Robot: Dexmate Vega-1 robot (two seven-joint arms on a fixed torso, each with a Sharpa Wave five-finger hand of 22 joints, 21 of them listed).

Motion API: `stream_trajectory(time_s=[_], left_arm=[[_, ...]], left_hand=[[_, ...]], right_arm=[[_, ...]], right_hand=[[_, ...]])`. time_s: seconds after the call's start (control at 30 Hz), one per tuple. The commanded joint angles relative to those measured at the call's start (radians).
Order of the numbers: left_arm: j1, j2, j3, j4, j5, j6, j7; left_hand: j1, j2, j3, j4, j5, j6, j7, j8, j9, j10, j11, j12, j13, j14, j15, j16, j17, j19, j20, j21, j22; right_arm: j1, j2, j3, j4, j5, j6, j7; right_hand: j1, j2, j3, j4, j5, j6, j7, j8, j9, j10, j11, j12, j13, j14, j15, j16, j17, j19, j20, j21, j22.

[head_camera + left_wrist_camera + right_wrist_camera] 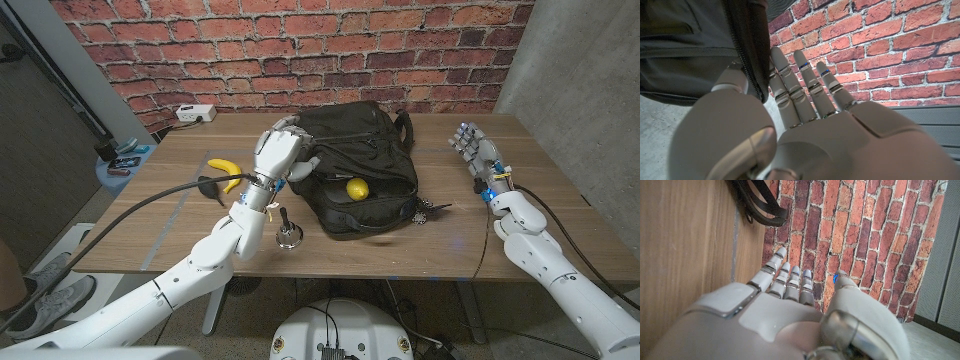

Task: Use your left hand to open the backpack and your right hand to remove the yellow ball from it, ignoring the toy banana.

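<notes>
The black backpack (360,165) lies in the middle of the wooden table, its front unzipped. Inside the opening lies the yellow ball (357,188). My left hand (280,155) is at the backpack's left edge. In the left wrist view the zippered flap edge (752,65) runs between the thumb (732,77) and the straight fingers (800,85), so the hand holds the flap. My right hand (478,150) stays open over the table to the right of the backpack, clear of it, fingers apart. The toy banana (225,170) lies on the table beside my left wrist.
A small metal hand bell with a black handle (287,235) sits near the table's front edge under my left forearm. At the table's back left lies a white power strip (196,113). A backpack strap (760,202) trails on the wood beyond my right hand. A brick wall stands behind.
</notes>
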Motion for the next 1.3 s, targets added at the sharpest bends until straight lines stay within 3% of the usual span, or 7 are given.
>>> stream_trajectory(time_s=[0.03,0.4,0.67,1.3], left_arm=[[-0.018,-0.019,-0.02,-0.021,-0.046,-0.006,-0.064],[-0.041,-0.059,-0.042,-0.012,-0.105,0.015,-0.097],[-0.059,-0.092,-0.043,-0.001,-0.16,0.026,-0.124],[-0.092,-0.149,-0.059,0.008,-0.331,0.049,-0.19]], left_hand=[[0.105,0.098,-0.007,0.001,-0.004,0.012,0.002,-0.003,0.001,0.01,-0.001,-0.001,0.005,0.004,0.0,0.008,0.002,0.004,-0.003,0.001,0.002],[0.106,0.098,-0.01,0.003,-0.004,0.015,0.006,-0.008,0.0,0.014,-0.002,-0.005,0.009,0.003,0.0,0.011,0.005,0.005,-0.006,0.002,0.002],[0.106,0.098,-0.011,0.003,-0.003,0.017,0.004,-0.011,0.0,0.014,-0.003,-0.009,0.012,-0.003,0.002,0.008,0.004,0.001,-0.006,0.001,0.002],[0.109,0.1,-0.014,0.004,-0.002,0.014,0.005,-0.022,-0.001,0.011,-0.001,-0.021,0.02,-0.017,0.011,0.006,0.007,-0.011,-0.001,-0.003,0.001]], right_arm=[[-0.043,-0.043,0.002,-0.085,-0.053,-0.03,-0.075],[-0.047,-0.07,-0.008,-0.138,-0.107,-0.062,-0.134],[-0.073,-0.116,-0.012,-0.203,-0.174,-0.105,-0.193],[-0.141,-0.164,-0.007,-0.313,-0.218,-0.157,-0.234]], right_hand=[[0.005,0.005,0.005,-0.006,0.002,0.008,0.001,-0.001,0.003,0.001,-0.003,0.004,0.002,0.004,0.004,0.003,0.001,0.006,-0.03,-0.004,0.002],[0.008,0.004,0.007,-0.01,0.003,0.008,0.001,-0.001,0.003,0.001,0.0,0.003,0.002,0.004,0.004,0.003,0.0,0.005,-0.03,-0.004,0.002],[0.008,0.005,0.008,-0.012,0.003,0.012,0.001,0.0,0.003,0.006,0.0,0.005,0.002,0.006,0.008,0.004,0.0,0.006,-0.03,-0.004,0.002],[0.016,0.005,0.012,-0.021,0.004,0.018,0.003,0.001,0.003,0.011,0.002,0.007,0.002,0.01,0.01,0.005,-0.002,0.008,-0.029,-0.003,0.002]])
